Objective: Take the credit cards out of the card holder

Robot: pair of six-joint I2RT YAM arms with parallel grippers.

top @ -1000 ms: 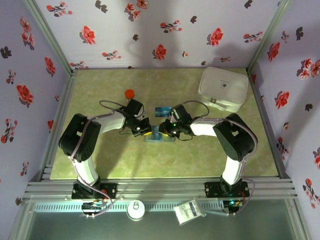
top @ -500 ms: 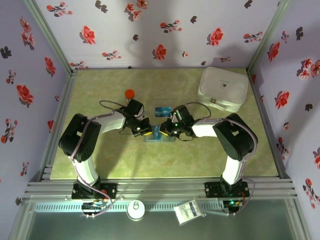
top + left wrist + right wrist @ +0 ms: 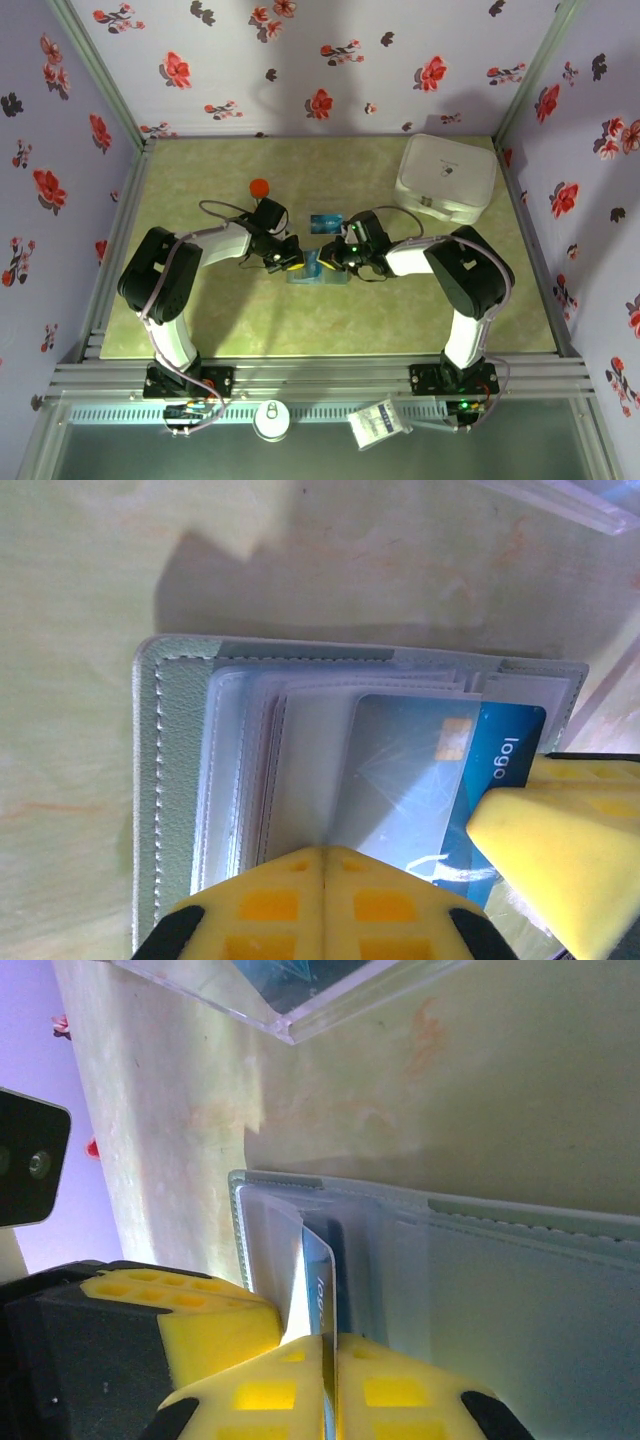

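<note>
The grey-blue card holder (image 3: 175, 780) lies open on the table (image 3: 200, 320), its clear sleeves fanned up. My left gripper (image 3: 325, 865) is shut on one clear sleeve (image 3: 305, 770) at its near edge. A light blue card (image 3: 505, 755) printed "logo" sticks partway out of a sleeve. My right gripper (image 3: 331, 1352) is shut on that blue card's edge (image 3: 318, 1270), right beside the left gripper's yellow finger (image 3: 180, 1310). From above, the two grippers meet over the holder (image 3: 322, 275), left gripper (image 3: 291, 259) and right gripper (image 3: 330, 261) close together. The red card is hidden.
A clear plastic box (image 3: 325, 222) with something blue inside lies just beyond the holder, its edge also seen from the right wrist (image 3: 300, 1015). An orange-capped bottle (image 3: 259, 187) stands behind the left arm. A large white lidded container (image 3: 447, 178) sits at the back right.
The right wrist has edged slightly away from the holder's left side with the blue card in its grip. The left arm holds still.
</note>
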